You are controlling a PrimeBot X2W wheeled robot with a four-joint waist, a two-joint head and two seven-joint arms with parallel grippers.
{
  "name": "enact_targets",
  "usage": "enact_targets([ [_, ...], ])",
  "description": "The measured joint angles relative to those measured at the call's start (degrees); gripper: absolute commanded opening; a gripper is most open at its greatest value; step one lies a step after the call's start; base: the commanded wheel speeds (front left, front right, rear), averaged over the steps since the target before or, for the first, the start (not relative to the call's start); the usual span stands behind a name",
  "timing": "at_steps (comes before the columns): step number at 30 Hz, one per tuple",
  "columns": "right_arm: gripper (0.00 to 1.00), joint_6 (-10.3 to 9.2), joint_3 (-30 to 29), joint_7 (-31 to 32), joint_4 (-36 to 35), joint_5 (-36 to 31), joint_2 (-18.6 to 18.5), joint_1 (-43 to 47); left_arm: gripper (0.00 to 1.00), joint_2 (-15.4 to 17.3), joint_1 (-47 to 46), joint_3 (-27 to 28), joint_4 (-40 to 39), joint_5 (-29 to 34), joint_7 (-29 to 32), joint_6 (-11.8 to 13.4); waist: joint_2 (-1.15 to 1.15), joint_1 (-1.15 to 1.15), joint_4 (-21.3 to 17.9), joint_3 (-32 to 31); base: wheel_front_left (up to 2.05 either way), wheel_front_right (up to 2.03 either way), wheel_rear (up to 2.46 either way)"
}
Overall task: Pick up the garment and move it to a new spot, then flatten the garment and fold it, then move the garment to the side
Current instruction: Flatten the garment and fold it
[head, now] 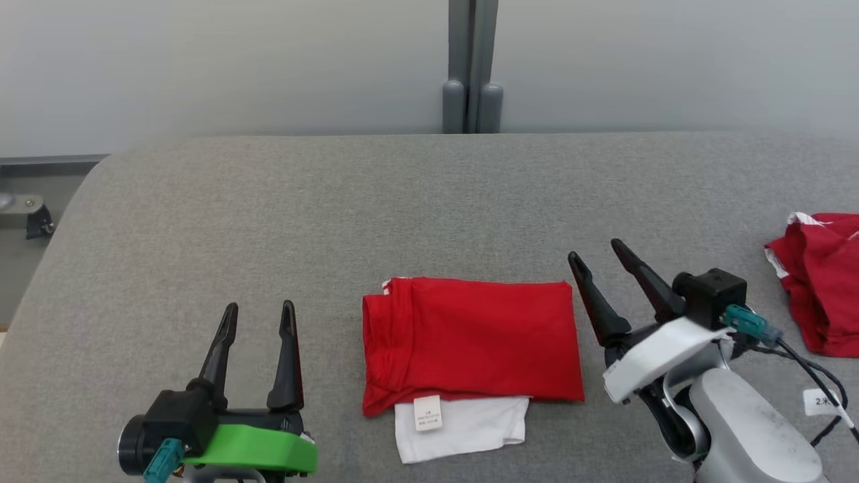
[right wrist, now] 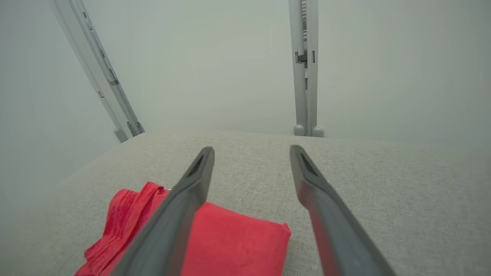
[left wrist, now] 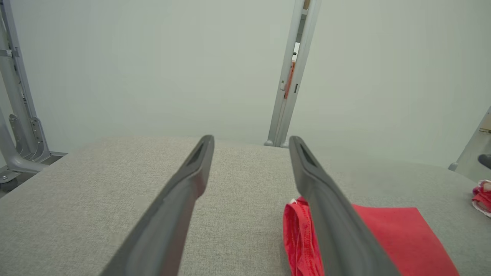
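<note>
Folded garment (head: 470, 342) lay on the pad (head: 429, 194) between your left gripper (head: 260, 310) and right gripper (head: 594, 249), both jaws wide and empty; to shift it aside cleanly you likely needed to pinch both side edges through every layer and lift level.

The crumpled red-and-white cloth heap (head: 822, 295) at three o'clock runs off the edge. Print on the white label (head: 427, 411) of the folded red garment (head: 470, 335) is too small to read.
</note>
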Motion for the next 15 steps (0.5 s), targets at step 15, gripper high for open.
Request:
enact_targets([
  [15,1.00,0.01,-17.48,0.00,-13.76,-16.82,8.99,15.23,1.00,0.01,1.36,0.74,-0.62,1.88,-0.07,1.15,0.00,0.00,-4.74,0.48,0.00,0.00,0.00],
])
